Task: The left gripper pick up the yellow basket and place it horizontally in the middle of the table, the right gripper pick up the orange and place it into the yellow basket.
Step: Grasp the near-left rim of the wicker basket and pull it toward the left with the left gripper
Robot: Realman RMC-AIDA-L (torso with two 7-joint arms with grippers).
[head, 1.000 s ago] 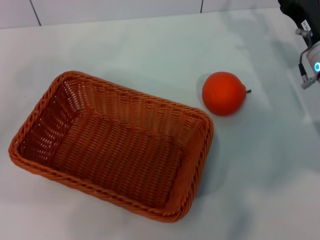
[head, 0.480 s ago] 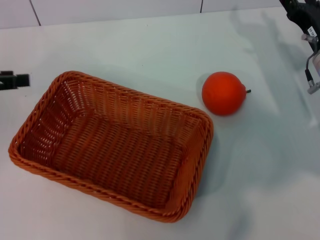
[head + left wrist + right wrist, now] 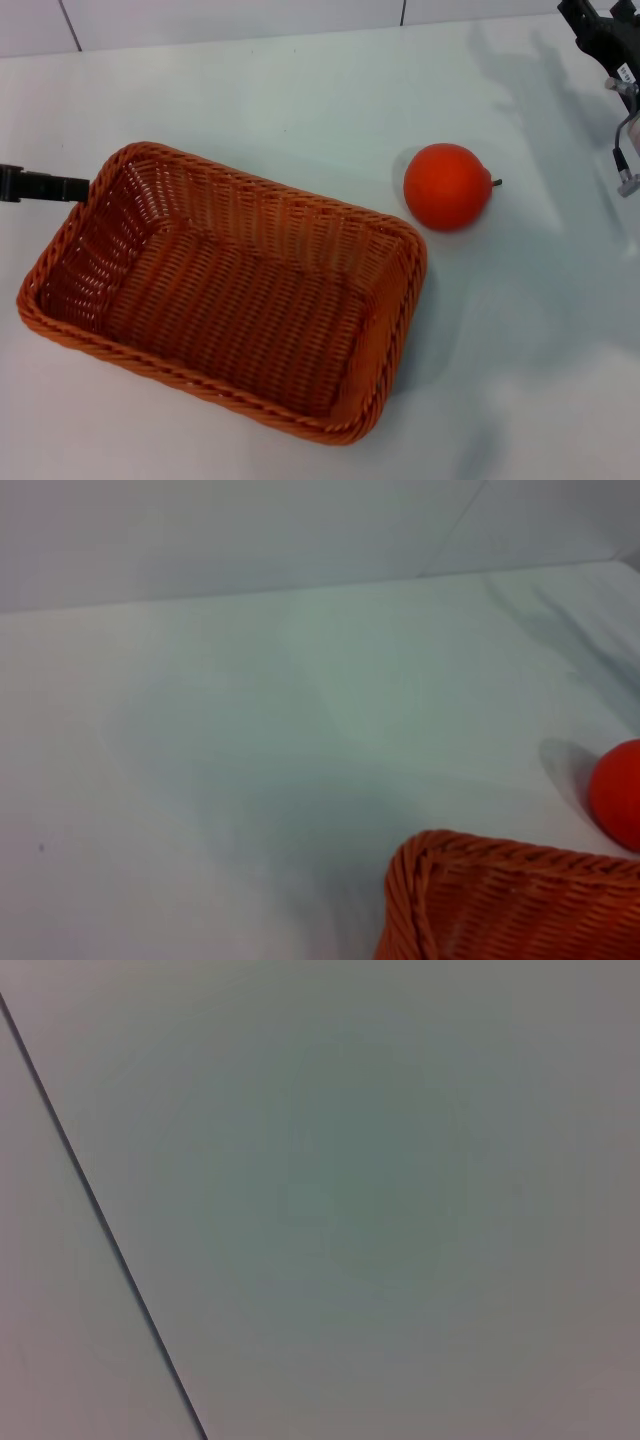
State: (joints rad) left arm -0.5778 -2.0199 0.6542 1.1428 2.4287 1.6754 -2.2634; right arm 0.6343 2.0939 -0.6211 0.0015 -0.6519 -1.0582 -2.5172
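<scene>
The basket [image 3: 225, 290], orange-brown wicker, lies slanted on the left half of the white table [image 3: 300, 90]; one corner of it shows in the left wrist view [image 3: 500, 900]. The orange [image 3: 447, 186] sits just off the basket's far right corner, apart from it, and shows at the edge of the left wrist view [image 3: 620, 795]. My left gripper [image 3: 45, 186] is a thin black bar at the left edge, its tip at the basket's far left rim. My right gripper [image 3: 605, 35] is at the top right corner, well away from the orange.
A wall with a dark seam [image 3: 404, 12] runs behind the table's far edge. The right wrist view shows only a plain surface crossed by a dark line [image 3: 100, 1220].
My left gripper has come in from the left edge and moved right to the basket's far left rim. My right gripper has moved only slightly, its blue ring leaving view.
</scene>
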